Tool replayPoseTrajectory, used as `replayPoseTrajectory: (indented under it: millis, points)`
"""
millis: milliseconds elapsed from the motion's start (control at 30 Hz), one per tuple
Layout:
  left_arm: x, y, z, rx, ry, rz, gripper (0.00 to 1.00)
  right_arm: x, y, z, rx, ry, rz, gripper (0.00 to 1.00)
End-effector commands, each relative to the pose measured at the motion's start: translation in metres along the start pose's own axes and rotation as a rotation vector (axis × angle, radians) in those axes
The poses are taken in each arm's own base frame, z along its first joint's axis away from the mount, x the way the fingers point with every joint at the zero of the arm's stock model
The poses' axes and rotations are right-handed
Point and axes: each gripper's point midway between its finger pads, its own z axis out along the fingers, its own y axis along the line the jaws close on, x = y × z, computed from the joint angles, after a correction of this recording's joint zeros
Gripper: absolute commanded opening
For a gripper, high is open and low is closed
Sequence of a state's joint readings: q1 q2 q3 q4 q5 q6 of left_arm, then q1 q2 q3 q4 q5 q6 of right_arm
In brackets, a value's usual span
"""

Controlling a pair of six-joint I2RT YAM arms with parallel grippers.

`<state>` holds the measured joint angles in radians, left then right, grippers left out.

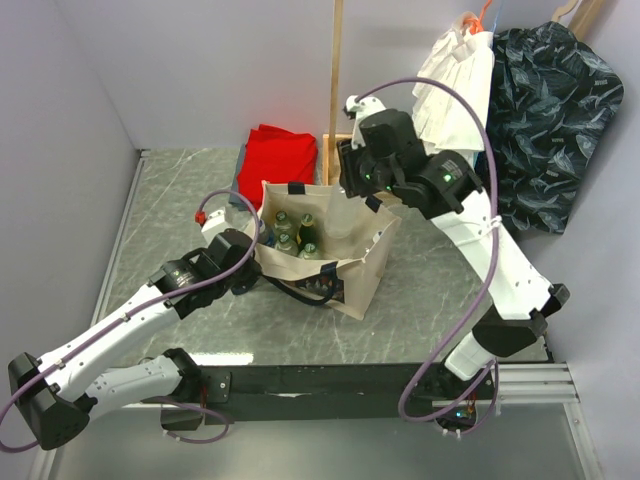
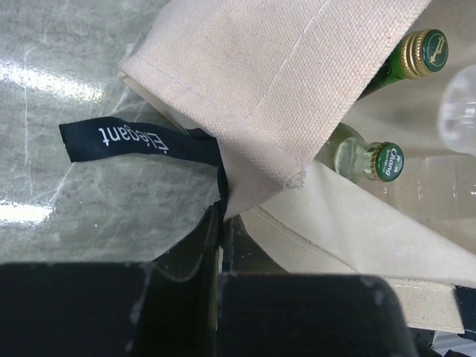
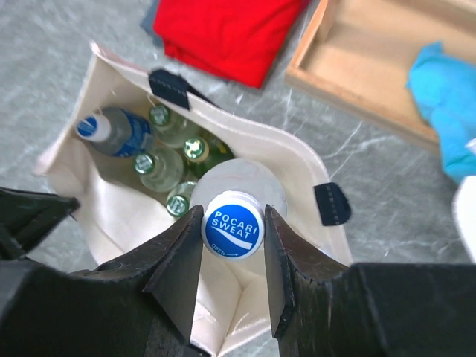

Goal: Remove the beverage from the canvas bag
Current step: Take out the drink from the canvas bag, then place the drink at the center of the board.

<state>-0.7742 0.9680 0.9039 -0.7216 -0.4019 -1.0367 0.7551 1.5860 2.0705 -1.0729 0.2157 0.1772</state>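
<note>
Canvas bag (image 1: 375, 258) is seen standing open-mouthed at mid-table (image 1: 430, 300), between the two arms.

Right gripper (image 3: 233, 216) is closed on the beverage bottle (image 3: 233, 225). The blue cap marked "Pocari Sweat" is pinched between the two fingers, one on either side. The clear bottle hangs straight down from the fingers, over the bag's open mouth and toward its far right side. Whether its base is clear of the rim cannot be told.

Left gripper (image 2: 220, 223) is closed on the bag's near left corner, where the navy strap meets the folded canvas rim. Fabric is clamped between the fingers. A navy label (image 2: 123, 140) reading "Elegant" sticks out just beside the grip.

Inside the bag, left of the held bottle, several glass bottles (image 3: 195, 149) with green caps are seen upright. A blue-capped bottle (image 3: 111, 132) lies against the left wall.

Red folded cloth (image 1: 282, 155) is noted on the table just beyond the bag's far left. A wooden tray (image 3: 372, 52) is noted to the far right, with a blue cloth (image 3: 446, 82) in it.
</note>
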Motion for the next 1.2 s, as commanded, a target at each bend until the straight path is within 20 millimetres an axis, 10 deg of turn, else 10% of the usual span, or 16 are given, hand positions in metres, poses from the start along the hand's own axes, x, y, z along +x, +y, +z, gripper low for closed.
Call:
replayPoseTrajectory:
  millis: [0,1167]
  points:
    - [0.005,0.005,-0.004,-0.019,0.032,0.049,0.01,-0.065,-0.006,-0.055,-0.004,-0.252,0.041,0.00]
    - [0.007,-0.006,0.003,-0.006,0.051,0.068,0.01,-0.115,-0.053,-0.153,0.121,-0.543,0.107,0.00]
